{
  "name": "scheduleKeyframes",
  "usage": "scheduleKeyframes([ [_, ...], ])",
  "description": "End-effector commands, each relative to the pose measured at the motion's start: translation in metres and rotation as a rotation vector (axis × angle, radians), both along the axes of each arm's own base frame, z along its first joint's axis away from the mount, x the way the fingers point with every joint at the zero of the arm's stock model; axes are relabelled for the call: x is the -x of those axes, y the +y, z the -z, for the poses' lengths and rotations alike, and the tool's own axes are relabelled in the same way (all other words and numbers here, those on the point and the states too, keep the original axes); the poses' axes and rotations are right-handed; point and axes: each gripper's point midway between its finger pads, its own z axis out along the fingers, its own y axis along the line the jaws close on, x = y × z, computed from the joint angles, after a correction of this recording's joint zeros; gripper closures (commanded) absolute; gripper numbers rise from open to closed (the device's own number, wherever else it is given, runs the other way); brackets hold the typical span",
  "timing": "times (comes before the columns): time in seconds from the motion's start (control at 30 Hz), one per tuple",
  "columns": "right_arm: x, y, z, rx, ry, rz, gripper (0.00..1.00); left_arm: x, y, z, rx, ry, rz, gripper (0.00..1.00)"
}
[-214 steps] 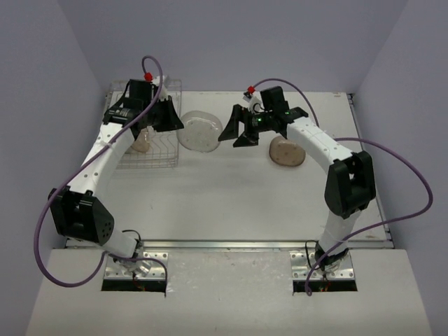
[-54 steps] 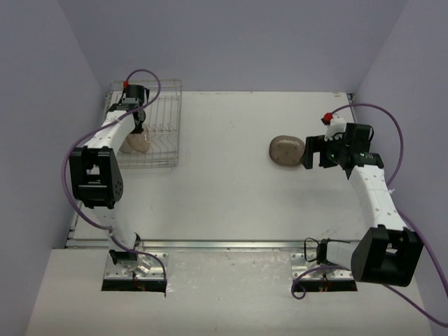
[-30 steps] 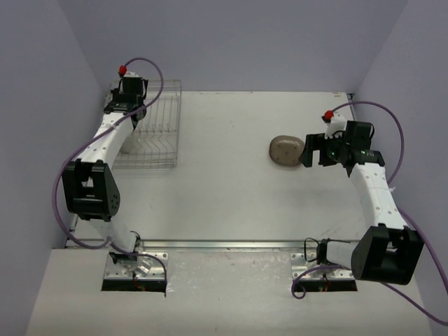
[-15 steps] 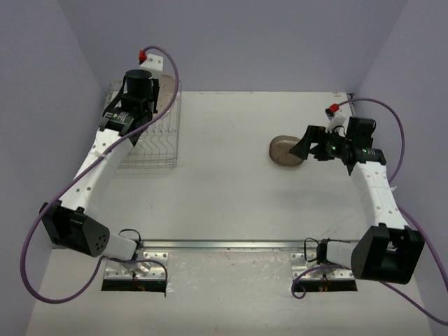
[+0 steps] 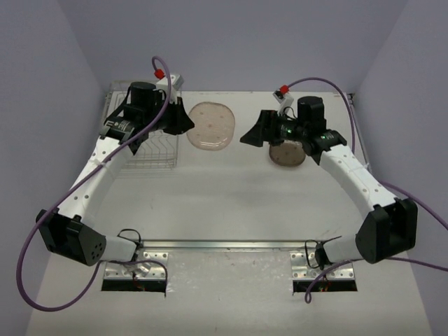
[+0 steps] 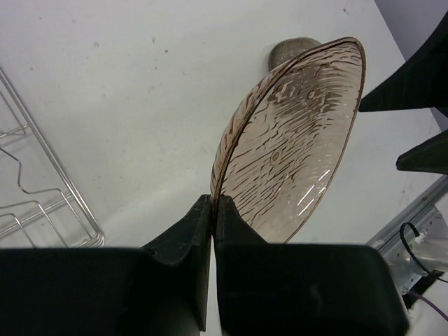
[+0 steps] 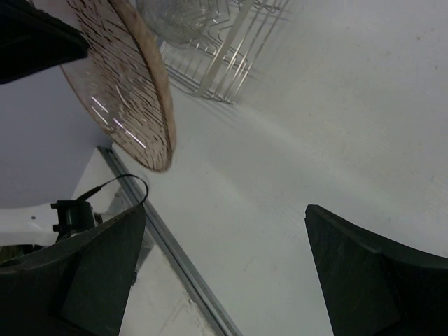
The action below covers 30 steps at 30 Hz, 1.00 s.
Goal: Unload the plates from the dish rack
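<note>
Pinching a pink plate [image 5: 210, 124] by its rim, left fingers [image 6: 208, 210] hold it above the bench [image 5: 231, 196] beside the dish rack [image 5: 150, 150] | right fingers [image 5: 255, 131] spread wide, empty, near it | second plate [image 5: 287, 155] flat on bench.

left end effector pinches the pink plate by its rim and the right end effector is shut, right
No: the right end effector is open wide, as the right wrist view shows. The left end effector does pinch the pink plate by its rim.
</note>
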Motion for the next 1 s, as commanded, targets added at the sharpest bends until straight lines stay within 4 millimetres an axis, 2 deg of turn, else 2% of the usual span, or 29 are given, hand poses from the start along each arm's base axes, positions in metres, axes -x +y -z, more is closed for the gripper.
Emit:
scheduleKeyframes([
  [0.0, -0.028, 0.032, -0.031, -0.011, -0.090, 0.017, 0.05, 0.001, -0.013, -0.011, 0.062, -0.013, 0.031, 1.00],
  [0.1, -0.040, 0.046, -0.028, 0.001, -0.064, 0.018, 0.10, 0.001, -0.014, -0.007, 0.060, -0.007, 0.033, 1.00],
  [0.27, -0.054, 0.055, -0.011, 0.006, 0.018, 0.039, 0.31, 0.001, -0.015, -0.005, 0.066, -0.005, 0.035, 1.00],
  [0.33, -0.054, 0.058, 0.000, -0.003, 0.062, 0.031, 0.51, 0.002, -0.015, -0.005, 0.066, -0.005, 0.031, 1.00],
  [0.43, -0.053, 0.059, 0.005, -0.008, 0.075, 0.028, 0.94, 0.003, -0.014, -0.004, 0.065, -0.003, 0.028, 0.91],
  [0.47, -0.051, 0.058, 0.004, -0.007, 0.069, 0.027, 0.98, 0.003, -0.014, -0.004, 0.064, -0.004, 0.027, 0.82],
  [0.5, -0.050, 0.056, 0.003, -0.005, 0.062, 0.027, 1.00, 0.003, -0.013, -0.004, 0.062, -0.006, 0.023, 0.67],
  [0.6, -0.046, 0.050, -0.003, -0.001, 0.030, 0.023, 1.00, 0.001, -0.008, -0.002, 0.055, -0.006, -0.013, 0.01],
  [0.67, -0.043, 0.043, -0.005, -0.001, 0.021, 0.030, 1.00, -0.003, -0.001, -0.002, 0.034, -0.013, -0.056, 0.00],
  [0.73, -0.044, 0.023, 0.002, 0.021, 0.024, 0.058, 1.00, -0.015, 0.018, -0.002, -0.027, -0.037, -0.159, 0.00],
  [0.83, -0.052, -0.041, 0.016, 0.124, 0.024, 0.180, 1.00, -0.036, 0.067, -0.010, -0.174, -0.095, -0.405, 0.00],
  [0.93, -0.050, -0.100, 0.045, 0.229, 0.085, 0.264, 1.00, -0.039, 0.077, -0.003, -0.234, -0.080, -0.437, 0.00],
  [0.97, -0.044, -0.103, 0.053, 0.258, 0.098, 0.249, 1.00, -0.039, 0.077, 0.001, -0.240, -0.071, -0.434, 0.00],
])
